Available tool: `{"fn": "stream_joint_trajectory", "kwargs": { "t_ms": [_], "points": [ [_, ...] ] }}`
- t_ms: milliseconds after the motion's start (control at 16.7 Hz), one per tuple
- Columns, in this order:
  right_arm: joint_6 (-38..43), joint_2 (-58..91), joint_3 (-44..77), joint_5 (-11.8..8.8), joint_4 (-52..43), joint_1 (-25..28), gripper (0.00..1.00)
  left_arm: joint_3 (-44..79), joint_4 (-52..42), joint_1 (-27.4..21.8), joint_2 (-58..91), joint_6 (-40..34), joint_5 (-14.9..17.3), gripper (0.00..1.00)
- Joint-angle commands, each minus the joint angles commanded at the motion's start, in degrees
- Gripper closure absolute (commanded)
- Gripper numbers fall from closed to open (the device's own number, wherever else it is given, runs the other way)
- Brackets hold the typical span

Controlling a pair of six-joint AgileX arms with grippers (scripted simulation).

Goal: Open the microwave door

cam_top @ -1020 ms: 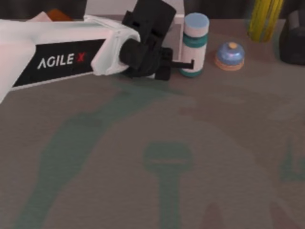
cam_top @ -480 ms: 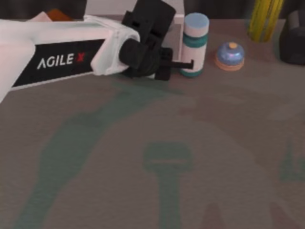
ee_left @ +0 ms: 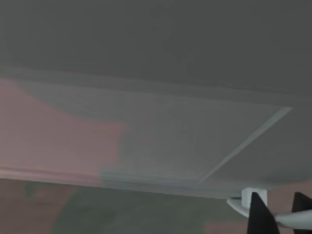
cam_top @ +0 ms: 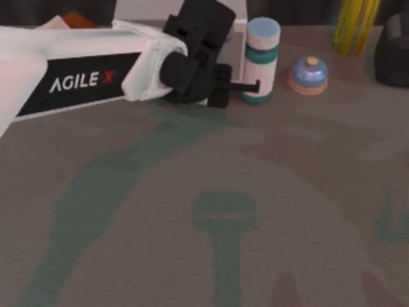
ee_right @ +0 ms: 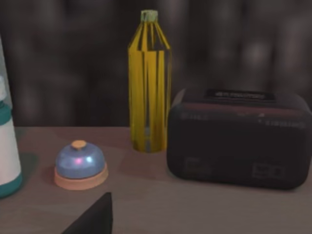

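Note:
The white microwave (cam_top: pixel 140 9) stands at the table's back edge, mostly hidden under my left arm. In the left wrist view the microwave door (ee_left: pixel 146 126) fills the picture with its grey window, pinkish floor showing through. A small white handle (ee_left: pixel 253 197) juts from the door's edge. My left gripper (ee_left: pixel 280 214) is shut on that handle, a black fingertip (ee_left: pixel 258 217) on each side. From above, the left gripper (cam_top: pixel 249 85) reaches past the microwave's right front corner. Of my right gripper only one dark finger (ee_right: pixel 97 217) shows, low above the table.
A white and teal bottle (cam_top: pixel 262 57) stands right beside the left gripper's fingers. Further right are a blue bell on an orange base (cam_top: pixel 308 75), a yellow bottle (cam_top: pixel 353 25) and a dark box (cam_top: pixel 393 51).

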Motion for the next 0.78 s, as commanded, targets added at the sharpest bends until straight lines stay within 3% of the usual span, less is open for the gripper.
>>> {"fn": "stream_joint_trajectory", "kwargs": {
  "t_ms": [780],
  "points": [
    [0.00, 0.00, 0.00, 0.00, 0.00, 0.00, 0.00, -3.34, 1.65, 1.12, -2.09, 3.06, 1.79, 1.00]
  ]
}}
